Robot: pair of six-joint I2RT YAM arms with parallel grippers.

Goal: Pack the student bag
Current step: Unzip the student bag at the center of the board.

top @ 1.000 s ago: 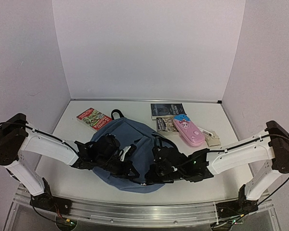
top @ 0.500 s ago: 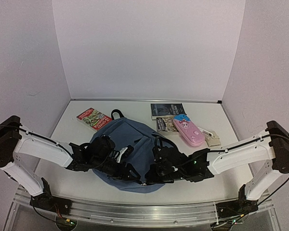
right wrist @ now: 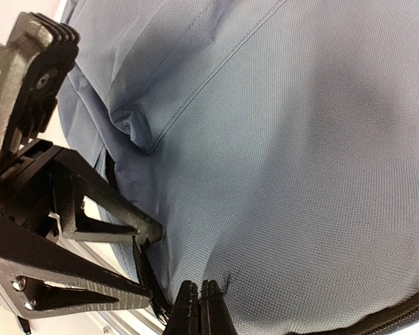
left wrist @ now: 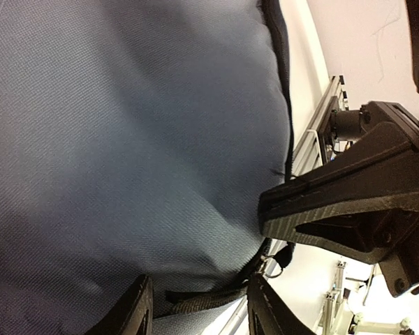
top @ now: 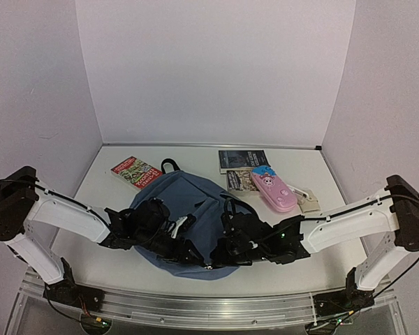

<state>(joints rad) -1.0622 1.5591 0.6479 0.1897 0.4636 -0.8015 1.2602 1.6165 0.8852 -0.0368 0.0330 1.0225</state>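
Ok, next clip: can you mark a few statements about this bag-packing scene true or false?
1. The pink pencil case lies on the table, outside the student bag. True.
2. The right gripper is wide open. False: it is shut, at the bag's near edge.
3. The red book is inside the bag. False: it lies on the table beyond the bag's left side.
4. The left gripper is open over the bag's near edge. True.

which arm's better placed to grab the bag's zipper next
Left, likely: the left gripper is open astride the near edge of the student bag, with what looks like a zipper pull beside it. The right gripper is shut.
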